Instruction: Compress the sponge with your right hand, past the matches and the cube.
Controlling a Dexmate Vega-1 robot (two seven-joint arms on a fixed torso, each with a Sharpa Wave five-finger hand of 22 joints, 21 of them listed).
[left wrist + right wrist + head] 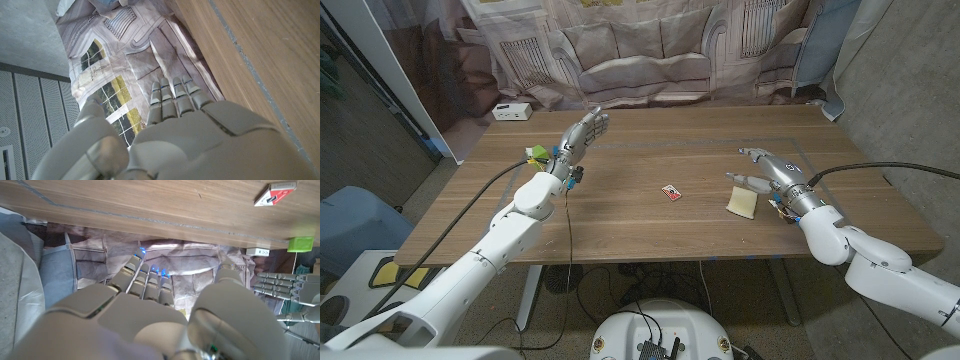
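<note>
Pale yellow and soft-looking, the sponge lies on the wooden table toward the robot's right, with the right hand just beside it. The fingers are spread and hold nothing; the thumb reaches toward the sponge's top edge, though I cannot tell whether it touches. The sponge looks uncompressed, so I judge the squeeze not yet done: the hand must close over it and press.

Nearer the middle sits the small red matches box, apart from the sponge. Farther across, a green cube rests near the left hand, which is raised with straight, parted fingers, empty.

The right wrist view picks out the matchbox and cube across the table, with the left hand beyond them. The left wrist view shows that hand's palm against the printed backdrop and table edge.
</note>
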